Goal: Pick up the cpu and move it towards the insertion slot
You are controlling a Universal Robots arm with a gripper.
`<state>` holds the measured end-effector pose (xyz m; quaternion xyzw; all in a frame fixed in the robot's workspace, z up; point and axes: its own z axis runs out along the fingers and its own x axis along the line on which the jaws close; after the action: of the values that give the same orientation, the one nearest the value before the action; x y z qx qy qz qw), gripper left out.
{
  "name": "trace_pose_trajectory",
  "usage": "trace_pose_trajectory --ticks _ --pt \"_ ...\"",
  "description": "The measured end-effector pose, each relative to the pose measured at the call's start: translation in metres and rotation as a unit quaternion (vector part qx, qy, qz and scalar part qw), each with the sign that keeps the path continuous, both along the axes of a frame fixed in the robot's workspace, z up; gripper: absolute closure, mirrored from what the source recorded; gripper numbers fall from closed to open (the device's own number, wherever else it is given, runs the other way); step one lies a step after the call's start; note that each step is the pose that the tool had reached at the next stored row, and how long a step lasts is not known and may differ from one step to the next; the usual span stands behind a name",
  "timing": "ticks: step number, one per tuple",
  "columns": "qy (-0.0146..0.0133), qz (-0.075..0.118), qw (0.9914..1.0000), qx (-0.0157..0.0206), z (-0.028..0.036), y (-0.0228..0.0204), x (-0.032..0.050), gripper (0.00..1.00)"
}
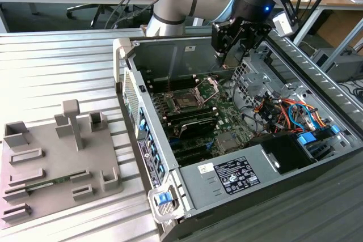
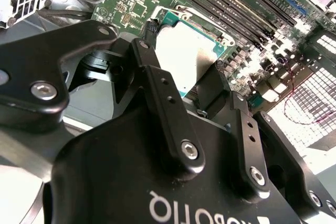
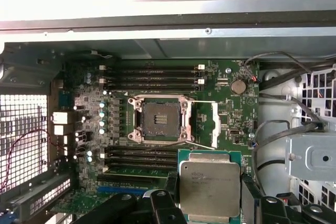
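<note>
A: Silvery-topped cpu (image 3: 209, 182) on its green carrier sits clamped in the hand (image 3: 207, 203); in the first wrist view black fingers (image 3: 250, 195) press on its two opposite edges.

B: Confirmed in the second wrist view: cpu (image 2: 185, 56) pale and glaring, gripped between the finger (image 2: 148, 66) on one side and a second finger on the other. Hand (image 2: 181, 85) clenched on the chip, not released.

A: Location of cpu: raised above the motherboard (image 3: 233, 108), clear of it. It hangs on the open bracket's side, just beside the slot (image 3: 161, 120), not over the slot itself.

B: Slot state: dark square socket, silvery frame around it, bracket (image 3: 212, 124) swung open to one side. Socket bare.

A: Exterior view: hand (image 1: 222, 55) is inside the open case (image 1: 227, 174), above the far part of the board. Slot (image 1: 185, 101) lies near it, towards the exterior view's left and lower. Cpu too small to make out there.

B: Grey tray (image 1: 51, 162) lies on the ribbed metal tabletop (image 1: 57, 66), at the exterior view's left, well apart from the hand. Case stands beside it.
</note>
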<state>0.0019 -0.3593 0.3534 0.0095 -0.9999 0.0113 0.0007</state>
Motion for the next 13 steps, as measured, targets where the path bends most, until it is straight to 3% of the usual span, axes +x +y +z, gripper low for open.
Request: trace_pose_trajectory --ticks 13 --pt "0.0 0.0 1.0 0.0 -0.0052 0.0041 0.0 0.45"
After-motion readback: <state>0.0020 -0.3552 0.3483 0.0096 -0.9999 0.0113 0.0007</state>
